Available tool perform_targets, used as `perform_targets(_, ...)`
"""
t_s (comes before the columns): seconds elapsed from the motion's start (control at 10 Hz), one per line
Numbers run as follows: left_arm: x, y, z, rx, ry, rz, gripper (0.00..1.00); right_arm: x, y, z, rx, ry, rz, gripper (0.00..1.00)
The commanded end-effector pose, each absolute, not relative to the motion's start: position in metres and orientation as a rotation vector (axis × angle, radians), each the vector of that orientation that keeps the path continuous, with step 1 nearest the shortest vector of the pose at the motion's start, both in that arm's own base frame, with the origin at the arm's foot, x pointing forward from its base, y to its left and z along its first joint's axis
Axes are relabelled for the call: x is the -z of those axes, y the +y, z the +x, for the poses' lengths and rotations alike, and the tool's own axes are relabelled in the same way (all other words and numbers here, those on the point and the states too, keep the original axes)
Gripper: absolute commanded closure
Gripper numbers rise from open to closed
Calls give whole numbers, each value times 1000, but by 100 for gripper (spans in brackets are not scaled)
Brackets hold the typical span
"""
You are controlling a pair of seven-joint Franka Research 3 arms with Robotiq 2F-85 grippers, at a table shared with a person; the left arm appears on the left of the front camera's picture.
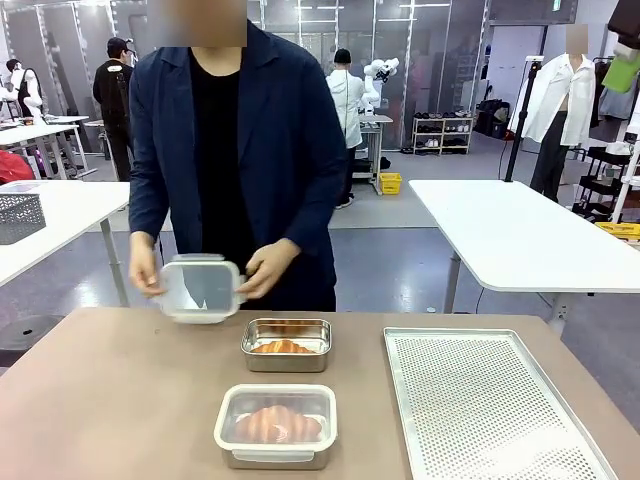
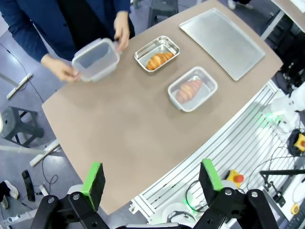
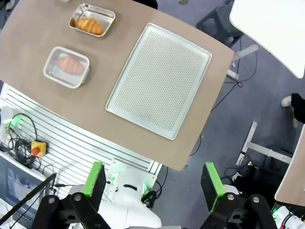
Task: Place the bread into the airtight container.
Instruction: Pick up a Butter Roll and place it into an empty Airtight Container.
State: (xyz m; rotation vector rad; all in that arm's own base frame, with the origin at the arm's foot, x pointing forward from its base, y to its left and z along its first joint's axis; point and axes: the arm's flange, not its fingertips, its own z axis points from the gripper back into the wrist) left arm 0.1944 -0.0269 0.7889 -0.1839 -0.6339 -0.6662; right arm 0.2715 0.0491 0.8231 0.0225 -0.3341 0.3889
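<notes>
The bread (image 1: 283, 347) lies in the open tin (image 1: 287, 343) mid-table; a second tin (image 1: 276, 426), lidded, sits nearer the robot's edge. The person holds the lid (image 1: 201, 289) over the far edge, probably for capping. Left gripper (image 2: 151, 184) and right gripper (image 3: 153, 185) hang high, wide open, empty.

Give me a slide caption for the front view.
Person holds a clear lid above the table; one croissant sits in an open container, another in a lidded container.

A: How do the claws stand?
B: The left claw (image 2: 151, 183) hangs high, pads spread wide, gripping nothing. The right claw (image 3: 153, 185) is the same: high up, spread wide, empty.
</notes>
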Motion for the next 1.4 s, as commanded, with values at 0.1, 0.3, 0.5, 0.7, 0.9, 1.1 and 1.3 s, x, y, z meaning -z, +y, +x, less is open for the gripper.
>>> perform_targets(0.1, -790, -26, 195, 681, -633, -178, 0, -827, 49, 270, -390, -324, 12, 0)
perform_targets(0.3, -790, -26, 195, 681, -633, -178, 0, -827, 49, 270, -390, -324, 12, 0)
perform_targets(0.5, -790, -26, 195, 681, -633, -178, 0, -827, 49, 270, -390, -324, 12, 0)
perform_targets(0.7, -790, -26, 195, 681, -633, -178, 0, -827, 49, 270, -390, -324, 12, 0)
perform_targets(0.9, -790, -26, 195, 681, -633, -178, 0, -827, 49, 270, -390, -324, 12, 0)
perform_targets(1.1, -790, -26, 195, 681, -633, -178, 0, -827, 49, 270, -390, -324, 12, 0)
perform_targets(1.3, -790, -26, 195, 681, -633, -178, 0, -827, 49, 270, -390, -324, 12, 0)
